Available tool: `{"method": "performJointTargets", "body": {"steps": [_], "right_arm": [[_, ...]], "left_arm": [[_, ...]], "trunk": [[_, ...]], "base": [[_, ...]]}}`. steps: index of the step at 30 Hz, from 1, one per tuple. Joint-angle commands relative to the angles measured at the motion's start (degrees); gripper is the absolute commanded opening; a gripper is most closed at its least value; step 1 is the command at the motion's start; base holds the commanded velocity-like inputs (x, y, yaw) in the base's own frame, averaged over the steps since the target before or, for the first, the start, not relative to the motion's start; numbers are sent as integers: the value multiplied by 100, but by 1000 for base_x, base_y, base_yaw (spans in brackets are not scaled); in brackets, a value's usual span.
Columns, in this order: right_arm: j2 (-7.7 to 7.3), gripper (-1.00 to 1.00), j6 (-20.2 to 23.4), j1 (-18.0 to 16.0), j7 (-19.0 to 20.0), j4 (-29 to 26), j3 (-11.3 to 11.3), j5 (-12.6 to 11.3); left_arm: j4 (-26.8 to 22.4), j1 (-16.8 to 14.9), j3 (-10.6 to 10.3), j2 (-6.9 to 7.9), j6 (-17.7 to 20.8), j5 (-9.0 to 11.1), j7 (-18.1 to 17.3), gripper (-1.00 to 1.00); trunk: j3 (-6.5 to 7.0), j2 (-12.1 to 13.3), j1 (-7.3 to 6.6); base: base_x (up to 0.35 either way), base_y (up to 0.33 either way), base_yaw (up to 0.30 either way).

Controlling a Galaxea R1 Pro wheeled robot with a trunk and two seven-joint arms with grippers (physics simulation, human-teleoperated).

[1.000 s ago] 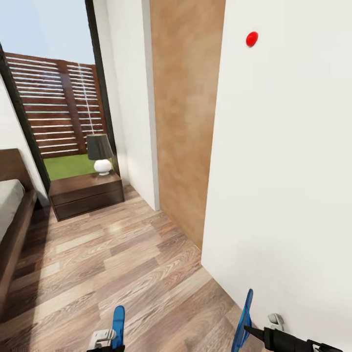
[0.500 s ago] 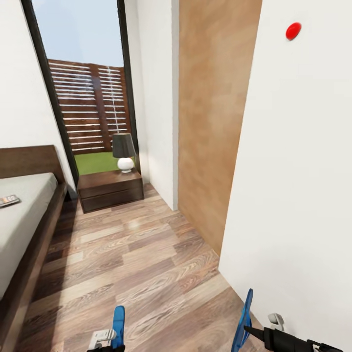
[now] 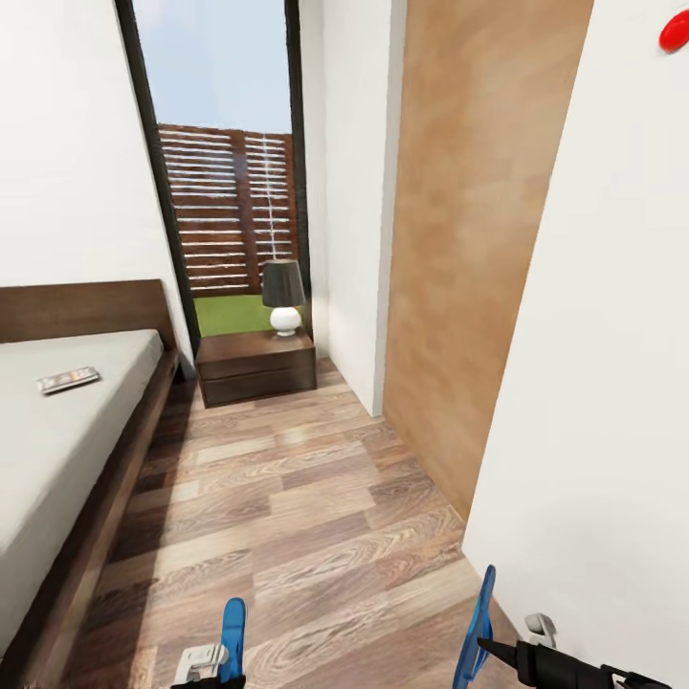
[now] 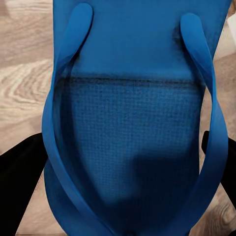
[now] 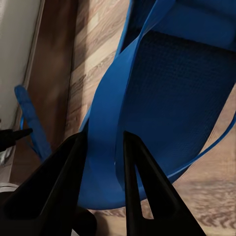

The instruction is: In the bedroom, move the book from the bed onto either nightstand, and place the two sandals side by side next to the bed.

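One wood-plank floor (image 3: 287, 498), white walls (image 3: 77, 144), bed (image 3: 57, 450), nightstand (image 3: 255, 366).

You have two blue sandals (image 3: 233, 627) (image 3: 476, 622) in view, one per pincer. Count one bed (image 3: 57, 450), one book (image 3: 68, 380) on it, one nightstand (image 3: 255, 364), one lamp (image 3: 283, 297), one window (image 3: 225, 182), and one red wall marker (image 3: 675, 34).

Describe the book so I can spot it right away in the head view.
Look at the bed along the left wall, with its pale mattress and dark headboard. The book lies flat on the mattress near the headboard end. It is the only object on the mattress, small, thin and light grey against the pale surface.
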Motion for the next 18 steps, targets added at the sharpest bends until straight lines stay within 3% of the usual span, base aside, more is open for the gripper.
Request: {"method": "performJointTargets", "body": {"steps": [1, 18], "right_arm": [[2, -100, 28, -6, 39, 14, 41, -61], [2, -100, 28, -6, 39, 14, 41, -61]], "left_arm": [[7, -5, 37, 1, -40, -61, -6, -100], [7, -5, 36, 4, -40, -62, -6, -100]], "trunk": [[-6, -3, -1], [-6, -3, -1]], "base": [[1, 0, 115], [0, 0, 10]]}}
